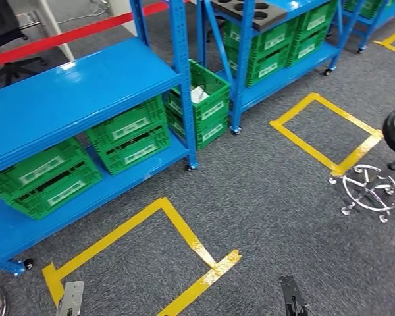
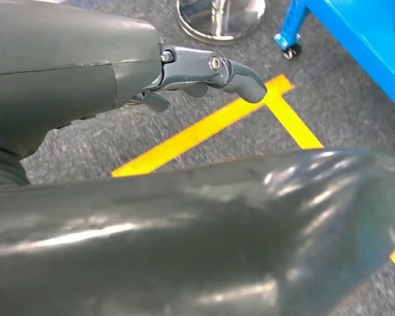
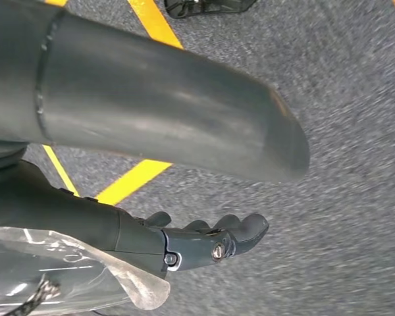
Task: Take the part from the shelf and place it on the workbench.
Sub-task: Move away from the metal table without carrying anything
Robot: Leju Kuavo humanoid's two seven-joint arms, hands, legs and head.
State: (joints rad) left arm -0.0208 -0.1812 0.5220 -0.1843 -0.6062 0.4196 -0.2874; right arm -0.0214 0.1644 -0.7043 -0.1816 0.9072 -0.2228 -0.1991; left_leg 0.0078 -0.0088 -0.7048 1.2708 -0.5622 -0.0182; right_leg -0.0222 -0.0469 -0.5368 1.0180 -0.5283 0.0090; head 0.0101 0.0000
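Blue steel shelving rack (image 1: 81,92) sits ahead-left in the head view, green slatted plastic crates (image 1: 128,135) on its lower shelf, top shelf bare blue. Second blue rack (image 1: 280,39) further back, more green crates stacked on it, plus a dark grey tray with round holes (image 1: 247,10) on top. One green crate stack (image 1: 205,105) stands on the floor between the two racks, something white inside; too small to tell what.

Grey carpet floor (image 1: 265,197) has yellow tape squares (image 1: 151,253) marked on it. Black round stool with chrome star base (image 1: 379,168) at the right edge.

Left hand (image 2: 205,69): in the left wrist view, fingers extended and lying close together, nothing in them, floor and yellow tape beyond.

Right hand (image 3: 205,240): in the right wrist view, a clear crinkled plastic bag (image 3: 81,273) with a dark item inside lies against the palm side. Fingers stick out past the bag; can't tell whether they actually clamp it. Looks like the part, but contents are blurred.
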